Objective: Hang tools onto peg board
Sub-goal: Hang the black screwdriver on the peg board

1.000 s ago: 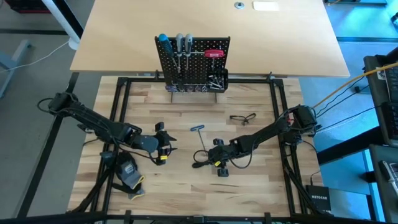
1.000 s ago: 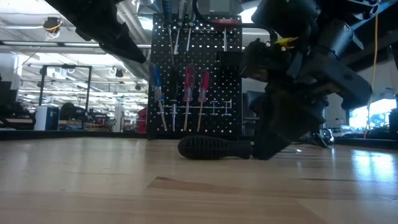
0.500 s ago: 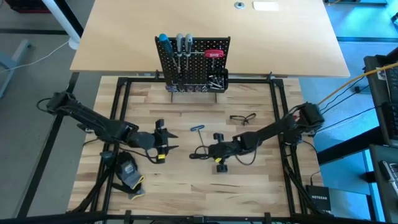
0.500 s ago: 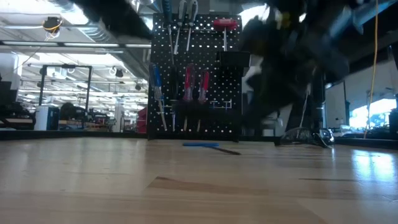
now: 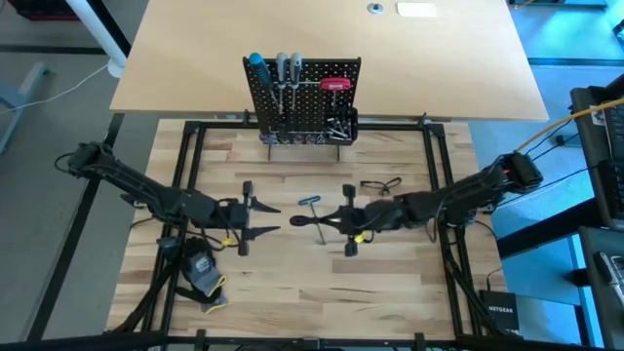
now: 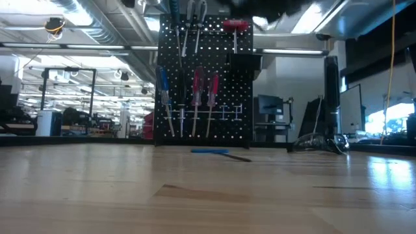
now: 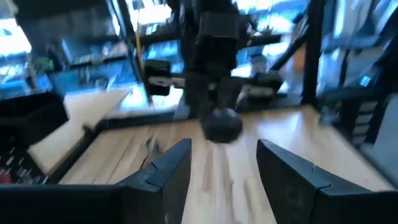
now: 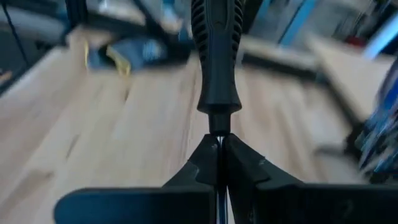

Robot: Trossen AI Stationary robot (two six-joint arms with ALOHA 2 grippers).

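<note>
High: right gripper (image 5: 331, 220) mid-table, peg board (image 5: 301, 97) at 12 o'clock; left gripper (image 5: 261, 218) gapes empty opposite. Right wrist: jaws pinched shut on black-handled screwdriver (image 8: 215, 56)'s thin shaft; heavy handle overhangs, so it could pivot or slip.

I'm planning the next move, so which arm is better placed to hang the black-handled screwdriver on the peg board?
The right. Its gripper is shut on the black-handled screwdriver, lifted off the table. The left gripper is open and empty.
</note>
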